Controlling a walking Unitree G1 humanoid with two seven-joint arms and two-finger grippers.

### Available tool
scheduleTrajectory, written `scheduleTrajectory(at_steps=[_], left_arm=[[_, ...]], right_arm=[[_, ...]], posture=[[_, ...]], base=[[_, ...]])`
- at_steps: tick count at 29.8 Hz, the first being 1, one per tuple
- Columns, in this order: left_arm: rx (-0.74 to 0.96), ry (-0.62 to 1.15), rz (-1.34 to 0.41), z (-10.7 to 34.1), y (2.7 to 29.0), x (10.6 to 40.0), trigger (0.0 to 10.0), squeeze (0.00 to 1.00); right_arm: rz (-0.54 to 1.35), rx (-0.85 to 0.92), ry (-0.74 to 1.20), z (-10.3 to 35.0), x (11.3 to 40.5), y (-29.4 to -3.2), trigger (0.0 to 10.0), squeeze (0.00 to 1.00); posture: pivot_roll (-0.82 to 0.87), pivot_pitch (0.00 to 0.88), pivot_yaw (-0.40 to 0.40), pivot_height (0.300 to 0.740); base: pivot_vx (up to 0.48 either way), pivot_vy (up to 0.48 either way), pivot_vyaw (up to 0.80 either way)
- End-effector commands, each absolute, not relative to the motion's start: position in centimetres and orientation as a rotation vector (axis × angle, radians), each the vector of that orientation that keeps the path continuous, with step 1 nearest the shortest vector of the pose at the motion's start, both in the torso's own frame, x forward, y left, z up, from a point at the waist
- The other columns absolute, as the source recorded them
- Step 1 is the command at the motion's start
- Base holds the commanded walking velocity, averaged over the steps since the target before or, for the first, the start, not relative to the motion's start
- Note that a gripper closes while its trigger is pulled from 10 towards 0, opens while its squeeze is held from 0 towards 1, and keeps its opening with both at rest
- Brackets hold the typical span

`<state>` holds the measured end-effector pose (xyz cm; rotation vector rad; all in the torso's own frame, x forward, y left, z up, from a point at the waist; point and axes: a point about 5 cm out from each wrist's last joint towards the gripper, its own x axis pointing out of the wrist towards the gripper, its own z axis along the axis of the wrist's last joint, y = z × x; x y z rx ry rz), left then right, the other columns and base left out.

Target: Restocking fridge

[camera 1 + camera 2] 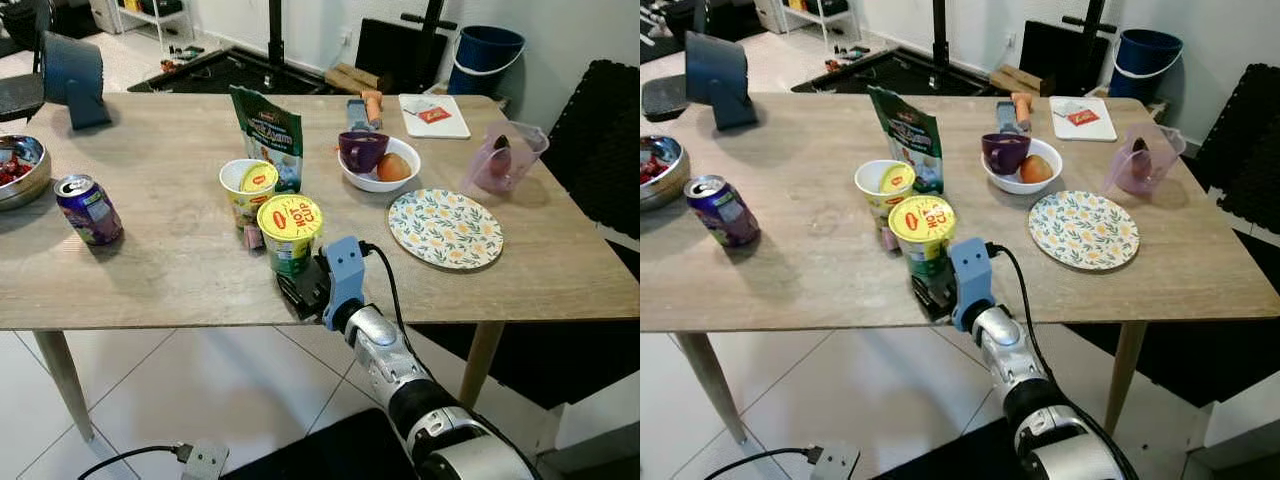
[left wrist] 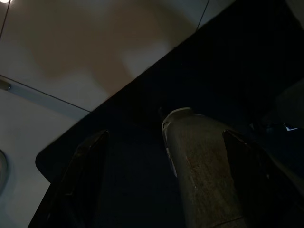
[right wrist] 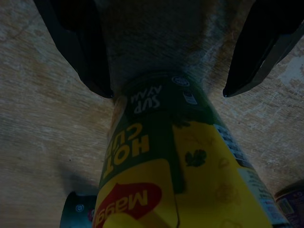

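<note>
A yellow-lidded green Hot Cup noodle cup [image 1: 290, 232] stands upright near the front edge of the wooden table [image 1: 170, 265]. My right gripper [image 1: 302, 290] rests at that edge just in front of the cup's base. In the right wrist view the cup [image 3: 180, 171] sits between the two black fingers [image 3: 83, 52], which are spread open on either side of its base. A second noodle cup [image 1: 248, 188] and a green snack pouch [image 1: 268, 132] stand right behind it. My left gripper [image 2: 165, 134] hangs idle in the dark, its fingers apart.
A purple drink can [image 1: 88, 209] lies to the left, beside a metal bowl [image 1: 20, 172]. To the right are a white bowl [image 1: 382, 170] with a purple cup and fruit, a flowered plate [image 1: 445, 228] and a pink jug [image 1: 503, 157]. Black foam mats are at the table's right end.
</note>
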<state>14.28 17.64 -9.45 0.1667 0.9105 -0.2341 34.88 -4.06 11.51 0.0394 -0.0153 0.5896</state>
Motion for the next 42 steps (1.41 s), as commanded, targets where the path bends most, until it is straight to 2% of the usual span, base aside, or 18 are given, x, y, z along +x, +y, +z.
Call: scheduleTrajectory(at_steps=[1, 42], left_arm=[[0.147, 1.223, -0.277, -12.0, 17.8, 5.8, 10.0, 0.00], [0.133, 1.213, -0.292, -12.1, 17.0, 5.2, 10.0, 0.00]], right_arm=[[0.652, 0.096, -0.008, 11.8, 34.2, -1.0, 10.0, 0.00], [0.750, 0.209, -0.138, 15.8, 34.0, 2.8, 10.0, 0.00]], posture=[[0.17, 0.263, -0.060, 0.740], [0.19, 0.296, -0.076, 0.740]], base=[[0.000, 0.000, 0.00], [0.000, 0.000, 0.00]])
